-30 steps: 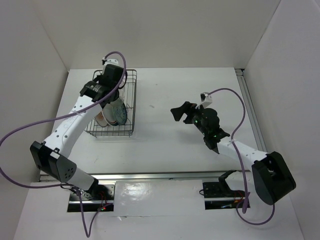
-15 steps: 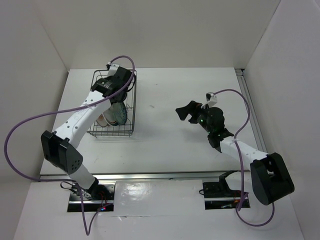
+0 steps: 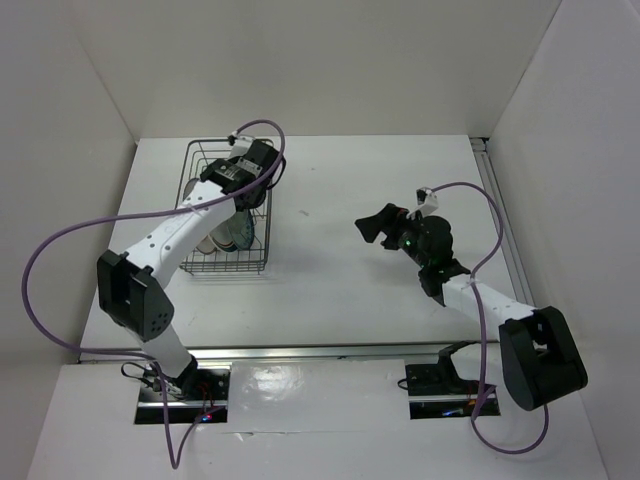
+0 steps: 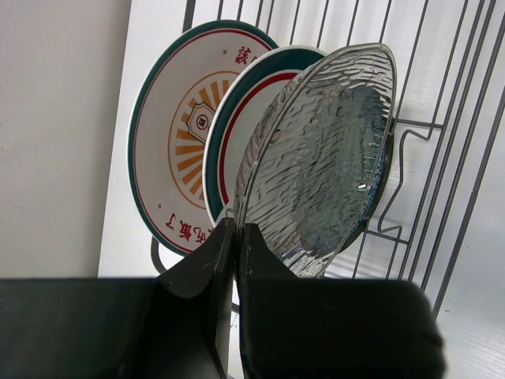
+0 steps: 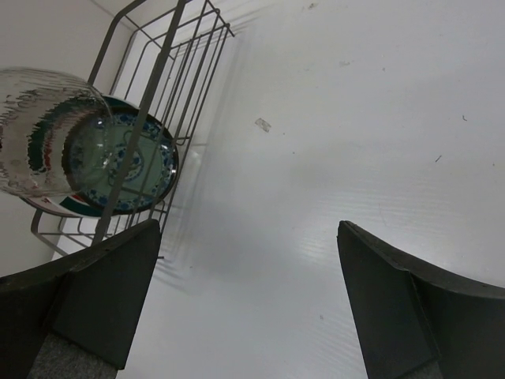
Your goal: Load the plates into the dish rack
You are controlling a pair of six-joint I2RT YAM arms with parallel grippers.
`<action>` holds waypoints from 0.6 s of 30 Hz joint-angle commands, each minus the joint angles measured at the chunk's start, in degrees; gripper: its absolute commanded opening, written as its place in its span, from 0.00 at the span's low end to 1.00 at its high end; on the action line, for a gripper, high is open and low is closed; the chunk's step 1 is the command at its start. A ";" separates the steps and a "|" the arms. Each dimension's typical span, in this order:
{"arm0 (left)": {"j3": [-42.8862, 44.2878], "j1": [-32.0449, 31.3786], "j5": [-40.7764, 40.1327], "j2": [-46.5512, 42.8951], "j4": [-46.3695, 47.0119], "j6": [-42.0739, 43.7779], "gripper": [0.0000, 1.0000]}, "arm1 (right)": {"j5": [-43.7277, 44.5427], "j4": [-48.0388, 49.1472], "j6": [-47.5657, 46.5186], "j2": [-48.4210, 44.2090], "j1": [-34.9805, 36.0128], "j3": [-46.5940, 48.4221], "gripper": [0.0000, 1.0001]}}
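The dish rack [image 3: 205,262] stands at the left of the table. In it the white plate with the orange centre [image 4: 177,134] and the blue-green plate [image 4: 237,118] stand on edge, side by side. My left gripper [image 4: 237,229] is shut on the rim of the translucent plate [image 4: 323,158] and holds it tilted against the blue-green plate, inside the rack wires [image 4: 442,158]. I cannot tell whether it rests on the rack's bottom. In the top view the left gripper [image 3: 250,165] is over the rack's far end. My right gripper [image 3: 385,222] is open and empty above the table, well right of the rack.
The right wrist view shows the rack [image 5: 150,95] at its left with the translucent plate [image 5: 39,142] and the blue-green plate [image 5: 126,162] in it. White walls close in the table on three sides. A metal rail [image 3: 500,220] runs along the right edge.
My left gripper has swung right and down while holding the translucent plate. My right gripper has drifted slightly right and stays open.
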 commanded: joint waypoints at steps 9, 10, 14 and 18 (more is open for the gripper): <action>0.31 -1.41 -3.04 4.10 -2.00 -2.76 0.00 | -2.16 3.78 0.61 -3.09 -1.98 -1.03 1.00; 0.31 -1.42 -3.04 4.10 -2.00 -2.76 0.00 | -2.16 3.78 0.61 -3.10 -1.98 -1.03 1.00; 0.31 -1.42 -2.51 5.15 -2.00 -2.76 0.02 | -2.68 3.26 0.61 -3.10 -2.50 -1.03 1.00; 0.31 -1.42 -1.98 5.68 -2.00 -2.76 0.19 | -2.68 3.25 0.61 -3.10 -2.51 -1.03 1.00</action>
